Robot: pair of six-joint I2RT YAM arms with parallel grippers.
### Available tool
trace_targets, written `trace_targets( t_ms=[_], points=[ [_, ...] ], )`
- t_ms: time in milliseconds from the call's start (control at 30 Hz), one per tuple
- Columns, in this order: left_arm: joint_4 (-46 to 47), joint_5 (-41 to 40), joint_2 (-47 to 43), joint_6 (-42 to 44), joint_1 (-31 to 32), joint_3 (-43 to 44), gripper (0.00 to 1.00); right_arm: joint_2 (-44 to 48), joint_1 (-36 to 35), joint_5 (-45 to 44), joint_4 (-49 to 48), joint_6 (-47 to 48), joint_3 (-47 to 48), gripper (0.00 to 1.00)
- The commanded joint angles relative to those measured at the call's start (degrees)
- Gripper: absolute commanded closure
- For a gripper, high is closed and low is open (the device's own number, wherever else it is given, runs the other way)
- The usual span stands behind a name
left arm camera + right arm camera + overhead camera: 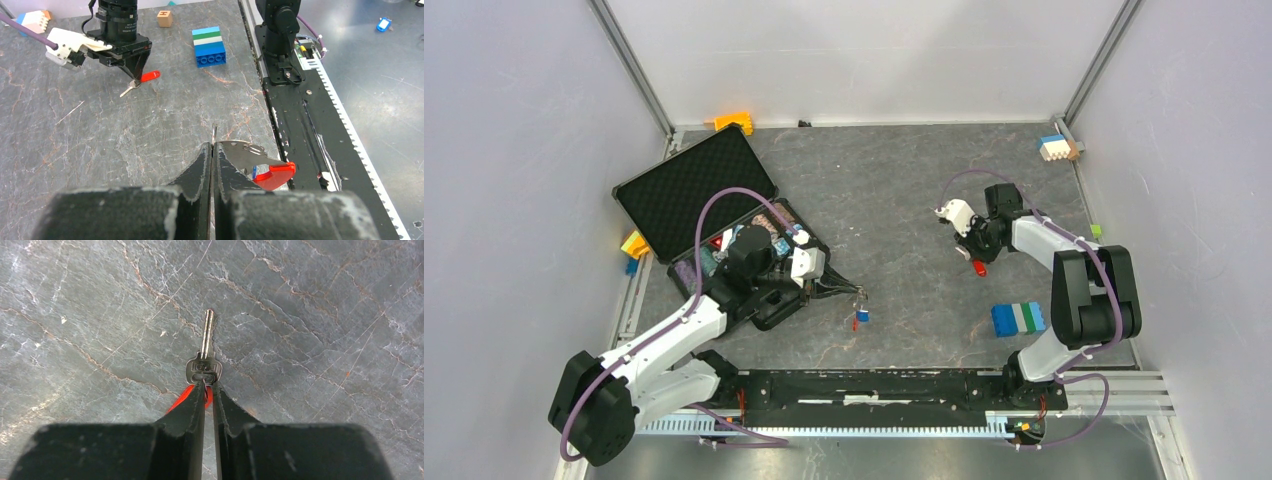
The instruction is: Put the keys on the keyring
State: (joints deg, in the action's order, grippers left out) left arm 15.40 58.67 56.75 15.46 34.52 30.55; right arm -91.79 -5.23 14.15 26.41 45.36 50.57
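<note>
My left gripper is shut on the keyring's thin metal ring, held above the table. The keyring hangs from the fingertips, its silvery plate and red clip to the right of the fingers. The blue key dangles below it, and only a sliver of blue shows in the left wrist view. The red key lies flat on the table, blade pointing away. My right gripper is down on it, shut on its head end.
A blue, green and white brick stack stands near the right arm's base. An open black case lies at the left under the left arm. Small blocks sit at the far corners. A black rail runs along the near edge.
</note>
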Motion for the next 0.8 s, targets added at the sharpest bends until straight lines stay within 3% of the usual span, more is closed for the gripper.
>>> trace_targets(
  t_ms=[0,333,433,767],
  points=[
    [3.20,1.14,0.02,-0.03,0.19,1.01,0.98,0.83,0.32,1.01,0.74,0.87,1.42,0.85],
    [3.23,1.11,-0.10,0.00,0.19,1.10,0.98,1.42,0.48,2.31,1.87,1.35,1.73,1.00],
    [3.23,0.79,0.00,0.08,0.20,1.08,0.98,3.17,0.59,4.31,2.59,3.06,1.72,1.00],
    [1.19,0.13,0.36,1.72,0.22,2.04,0.98,14.33,0.81,25.39,14.47,20.65,1.90,1.00]
  ],
)
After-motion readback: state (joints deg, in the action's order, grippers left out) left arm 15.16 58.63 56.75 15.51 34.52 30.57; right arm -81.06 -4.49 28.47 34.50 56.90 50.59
